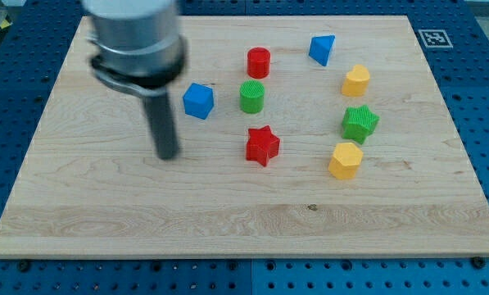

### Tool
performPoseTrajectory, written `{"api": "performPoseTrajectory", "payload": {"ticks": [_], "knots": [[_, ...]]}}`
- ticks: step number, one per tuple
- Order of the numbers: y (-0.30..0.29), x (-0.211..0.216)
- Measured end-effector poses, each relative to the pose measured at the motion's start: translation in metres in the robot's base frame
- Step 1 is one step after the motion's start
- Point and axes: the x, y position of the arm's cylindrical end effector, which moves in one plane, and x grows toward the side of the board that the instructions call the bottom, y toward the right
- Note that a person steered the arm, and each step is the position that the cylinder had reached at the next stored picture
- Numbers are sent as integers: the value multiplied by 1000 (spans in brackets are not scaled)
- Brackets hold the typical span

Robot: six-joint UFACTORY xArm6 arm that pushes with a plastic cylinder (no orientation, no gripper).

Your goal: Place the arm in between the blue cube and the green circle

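The blue cube (198,100) sits on the wooden board left of centre, toward the view's top. The green circle, a short cylinder (251,97), stands just to its right with a narrow gap between them. My tip (168,156) rests on the board below and to the left of the blue cube, apart from it. The rod rises to the grey arm body (136,41) at the view's upper left.
A red cylinder (259,61) stands above the green circle. A red star (262,145) lies below it. A blue triangle (322,49), a yellow block (356,80), a green star (359,123) and a yellow hexagon (345,160) are at the right. The board (228,221) lies on a blue pegboard.
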Motion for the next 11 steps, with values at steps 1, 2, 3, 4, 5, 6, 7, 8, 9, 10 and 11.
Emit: {"api": "performPoseTrajectory", "payload": {"ticks": [1, 2, 3, 4, 5, 6, 7, 8, 9, 10, 11], "knots": [[-52, -97], [-28, -169], [33, -185], [44, -185], [44, -185], [70, -184], [92, -171], [90, -142], [92, -119], [101, -94], [113, -80]]}}
